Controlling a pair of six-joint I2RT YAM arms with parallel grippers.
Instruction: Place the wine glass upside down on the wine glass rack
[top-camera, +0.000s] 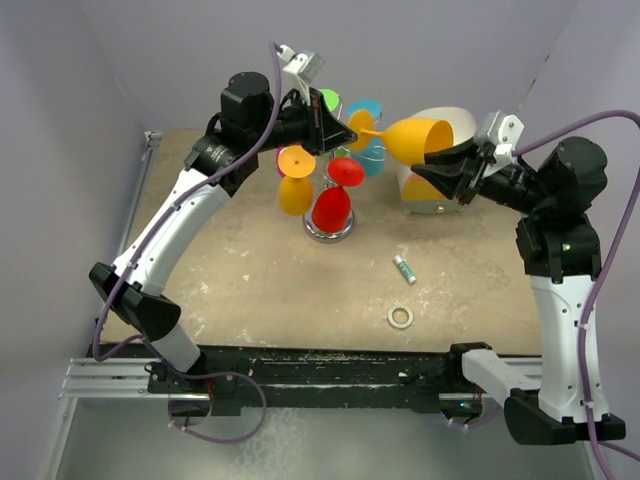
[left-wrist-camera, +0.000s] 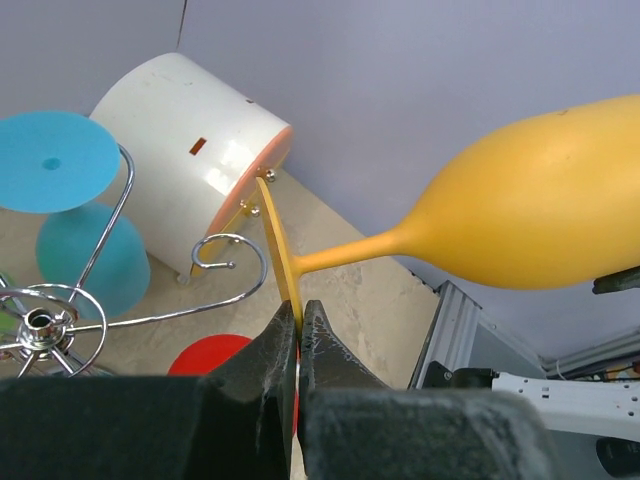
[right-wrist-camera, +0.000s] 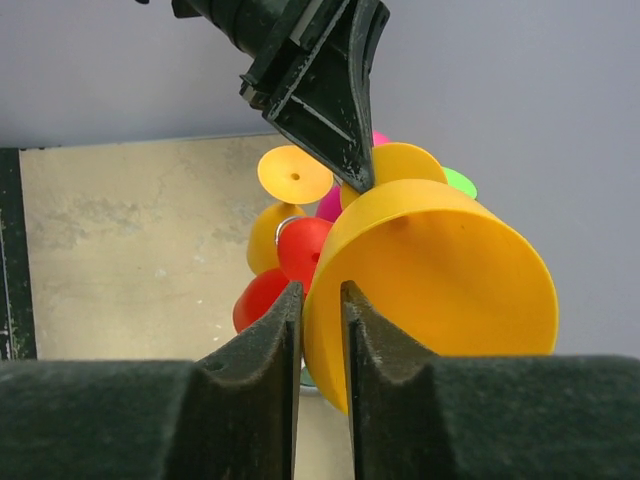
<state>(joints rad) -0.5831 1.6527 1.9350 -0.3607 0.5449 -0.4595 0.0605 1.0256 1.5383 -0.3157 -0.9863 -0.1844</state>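
Now your left gripper (left-wrist-camera: 299, 315) pinches the wine glass (top-camera: 415, 138) by its foot, your right gripper (right-wrist-camera: 321, 300) its rim, top middle; next let the right go and hook the rack (top-camera: 331, 234).

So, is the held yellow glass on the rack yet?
No, the glass lies sideways in midair between left tool and right tool.

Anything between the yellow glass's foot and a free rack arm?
Nothing visible. The foot of the wine glass sits beside an empty curled arm of the rack; the blue glass and red glass hang on other arms.
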